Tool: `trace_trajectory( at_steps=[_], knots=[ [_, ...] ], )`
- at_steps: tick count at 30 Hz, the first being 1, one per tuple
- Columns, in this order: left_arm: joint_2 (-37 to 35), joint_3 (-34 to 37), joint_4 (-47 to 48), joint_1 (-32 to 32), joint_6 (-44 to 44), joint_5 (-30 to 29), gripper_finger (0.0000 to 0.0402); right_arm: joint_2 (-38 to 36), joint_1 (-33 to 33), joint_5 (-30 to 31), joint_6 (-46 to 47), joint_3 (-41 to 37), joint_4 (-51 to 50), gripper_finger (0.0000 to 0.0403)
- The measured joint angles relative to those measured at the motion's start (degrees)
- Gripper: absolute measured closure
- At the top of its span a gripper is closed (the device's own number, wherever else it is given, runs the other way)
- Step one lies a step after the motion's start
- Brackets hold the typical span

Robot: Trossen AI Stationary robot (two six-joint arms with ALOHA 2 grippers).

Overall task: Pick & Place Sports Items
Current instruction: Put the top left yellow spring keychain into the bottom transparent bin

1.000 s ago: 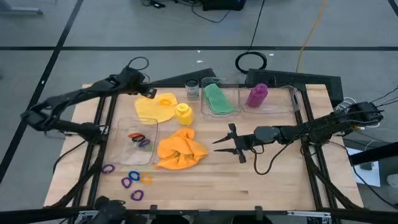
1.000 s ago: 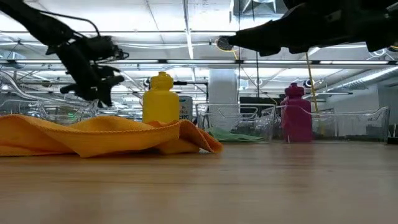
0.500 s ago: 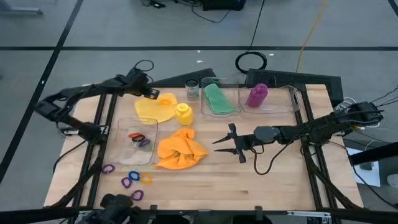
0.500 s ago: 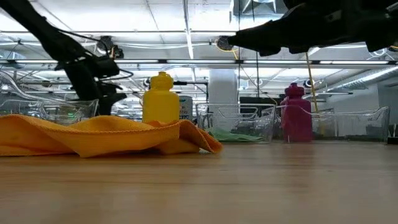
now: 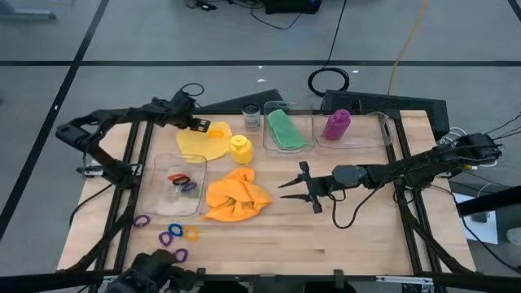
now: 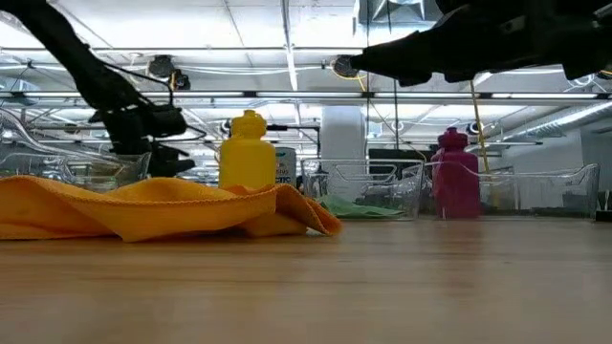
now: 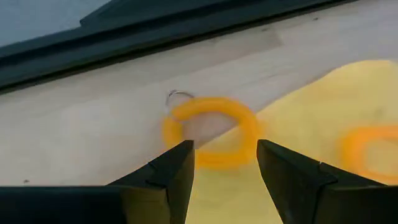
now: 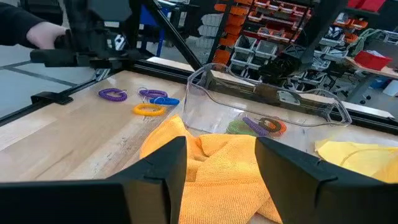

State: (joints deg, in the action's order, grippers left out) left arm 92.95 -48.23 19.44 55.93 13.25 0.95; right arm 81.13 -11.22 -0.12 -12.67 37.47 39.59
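A yellow elastic ring point(image 7: 211, 130) lies half on the wood and half on the edge of the yellow cloth point(image 5: 202, 145). My left gripper point(image 7: 225, 149) hovers open just above it, slanting down at the table's far left point(image 5: 199, 124), one finger on either side. A second ring point(image 7: 367, 149) lies on that cloth. A yellow bottle point(image 5: 239, 148) stands on the cloth's right side. My right gripper point(image 5: 291, 185) hangs open and level above mid-table, pointing at the crumpled orange cloth point(image 5: 236, 195). A green cloth point(image 5: 286, 129) and a purple bottle point(image 5: 336, 124) sit in clear boxes at the far edge.
A clear box point(image 5: 181, 182) at the left holds a few rings. Several loose rings point(image 5: 171, 236) lie near the front left corner. A small glass jar point(image 5: 251, 119) stands at the far edge. Bare wood stretches across the table's front right.
My left gripper has sunk toward the yellow cloth's far corner and tipped more steeply downward, its fingers keeping the same gap. In the low view it now shows behind the orange cloth's top edge.
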Motion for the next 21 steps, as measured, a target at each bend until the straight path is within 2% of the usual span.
trace_trajectory(
  at_steps=[21],
  knots=[
    [1.22,0.0,-1.29,0.8,2.58,-1.03,0.0254,-0.01,0.0,0.0,0.0,0.0,0.0,0.0268]
  ],
)
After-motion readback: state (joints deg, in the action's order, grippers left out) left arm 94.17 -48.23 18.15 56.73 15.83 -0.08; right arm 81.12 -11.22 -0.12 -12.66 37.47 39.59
